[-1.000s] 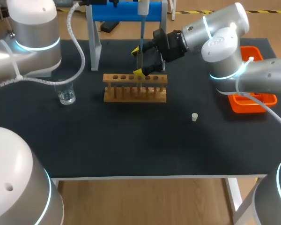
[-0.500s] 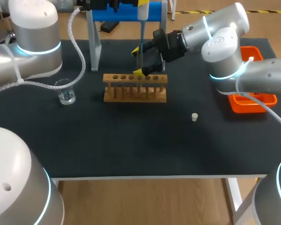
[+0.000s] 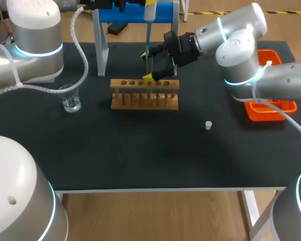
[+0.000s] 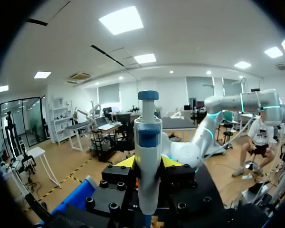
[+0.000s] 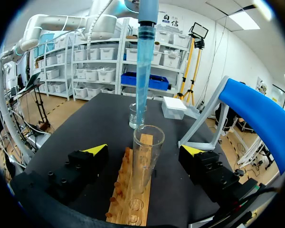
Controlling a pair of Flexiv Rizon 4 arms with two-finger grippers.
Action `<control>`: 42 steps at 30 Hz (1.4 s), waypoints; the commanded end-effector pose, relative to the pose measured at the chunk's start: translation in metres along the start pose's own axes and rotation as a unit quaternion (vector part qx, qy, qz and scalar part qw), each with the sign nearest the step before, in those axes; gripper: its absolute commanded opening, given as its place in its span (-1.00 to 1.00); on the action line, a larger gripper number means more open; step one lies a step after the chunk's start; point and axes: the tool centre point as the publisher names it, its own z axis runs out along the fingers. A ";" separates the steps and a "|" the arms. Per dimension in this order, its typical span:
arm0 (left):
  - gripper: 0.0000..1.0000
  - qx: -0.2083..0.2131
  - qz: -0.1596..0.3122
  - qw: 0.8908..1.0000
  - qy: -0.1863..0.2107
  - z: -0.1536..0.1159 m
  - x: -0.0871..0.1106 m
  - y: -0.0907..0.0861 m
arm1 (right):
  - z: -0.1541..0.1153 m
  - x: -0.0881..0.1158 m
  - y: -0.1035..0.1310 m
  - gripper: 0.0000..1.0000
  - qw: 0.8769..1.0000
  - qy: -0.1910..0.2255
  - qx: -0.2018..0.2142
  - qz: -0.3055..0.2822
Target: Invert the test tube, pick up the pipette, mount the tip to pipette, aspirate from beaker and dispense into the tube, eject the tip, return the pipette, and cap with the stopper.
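Left gripper [image 4: 147, 164] is clamped on the pipette [image 4: 147, 142], its black finger blocks pressed against the white body from both sides, with the plunger knob standing up above them. In the head view my left arm [image 3: 35, 45] comes in from the left side and bends across the table's far edge, so the pipette hangs straight down in front of the blue stand [image 3: 133, 12]. Its blue tip [image 5: 143, 80] points down towards the test tube [image 5: 145, 161]. The thin end is close to the tube's open mouth, though I cannot tell whether it dips inside. My right arm [image 3: 241, 40] comes in from the right and lies roughly level over the far half of the table [image 3: 140, 150], its wrist turned towards the wooden rack [image 5: 128, 199]. Right gripper [image 5: 143, 150] has its fingers wide apart, one on each side of the tube and neither touching it. The tube stands upright in the rack, mouth up. The beaker [image 5: 137, 116] sits on the table beyond the rack's far end, well to the left in the head view. The white stopper [image 3: 208, 125] lies alone on the table, right of the rack and nearer the front edge, and an orange tray [image 3: 271, 108] rests by the right edge.
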 end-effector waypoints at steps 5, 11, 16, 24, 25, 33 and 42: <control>-1.00 0.008 0.011 1.000 -0.001 -0.001 -0.003 -0.018 | -0.001 0.000 0.000 1.00 1.000 0.000 0.001 0.000; -1.00 0.009 0.016 1.000 0.006 0.006 -0.003 -0.022 | -0.001 0.000 0.000 1.00 1.000 0.000 0.001 0.000; -1.00 0.012 0.007 1.000 0.012 0.012 -0.001 -0.013 | -0.001 0.000 0.000 1.00 1.000 0.000 0.001 0.000; -1.00 0.015 -0.003 1.000 0.009 0.011 -0.002 0.000 | -0.001 0.000 0.000 1.00 1.000 0.000 0.001 0.000; -1.00 0.015 -0.004 1.000 0.008 0.011 -0.002 0.001 | -0.001 0.000 0.000 1.00 1.000 0.000 0.001 0.000; -1.00 0.004 -0.011 1.000 0.006 0.005 -0.002 0.010 | -0.001 0.000 0.000 1.00 1.000 0.000 0.001 0.000; -1.00 -0.002 -0.005 1.000 -0.006 0.002 -0.008 0.013 | -0.001 0.000 0.000 1.00 1.000 0.000 0.001 0.000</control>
